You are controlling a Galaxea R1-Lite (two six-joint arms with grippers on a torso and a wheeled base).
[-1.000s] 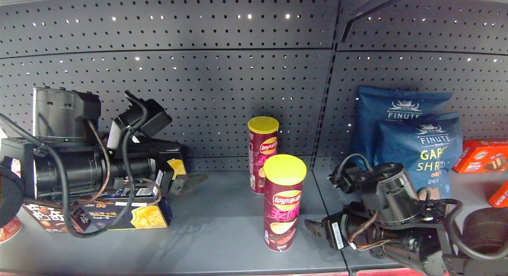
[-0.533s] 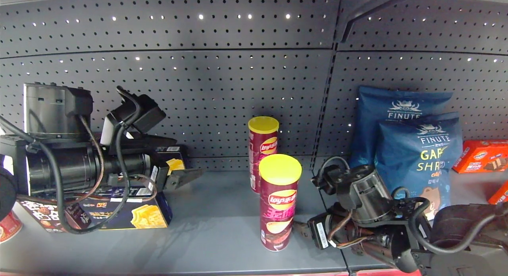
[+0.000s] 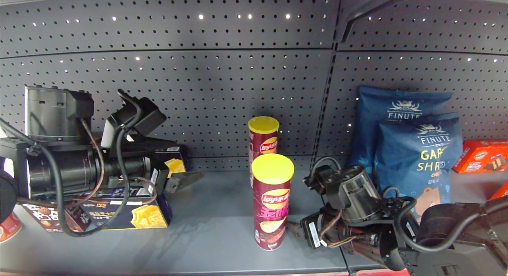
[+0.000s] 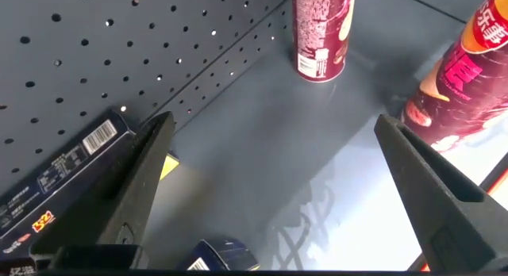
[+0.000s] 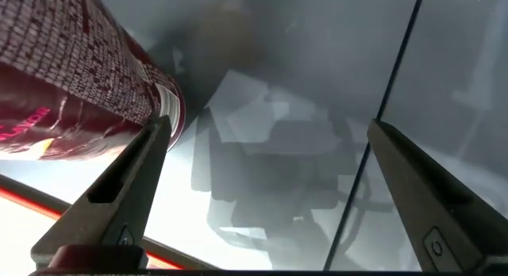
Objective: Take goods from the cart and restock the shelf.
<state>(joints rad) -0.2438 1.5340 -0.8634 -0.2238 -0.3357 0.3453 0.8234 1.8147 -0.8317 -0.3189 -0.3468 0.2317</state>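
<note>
We log the front chip can [image 3: 272, 204] as maroon with a yellow lid, a red-and-yellow logo patch and pinkish lettering. The back chip can [image 3: 262, 147] has the same scheme. The shelf [image 3: 214, 228] is plain matte grey. The pegboard [image 3: 198, 89] is darker grey with a regular grid of small holes. The snack bags [image 3: 420, 149] are deep blue with white and yellow print. The boxes [image 3: 480, 156] are orange-red. The cracker box [image 3: 131, 214] is navy with a yellow cracker picture. The left gripper [image 4: 274, 141] and right gripper [image 5: 270, 173] are black.

Jaws wide apart on left gripper [image 4: 270, 125] and right gripper [image 5: 268, 124].
</note>
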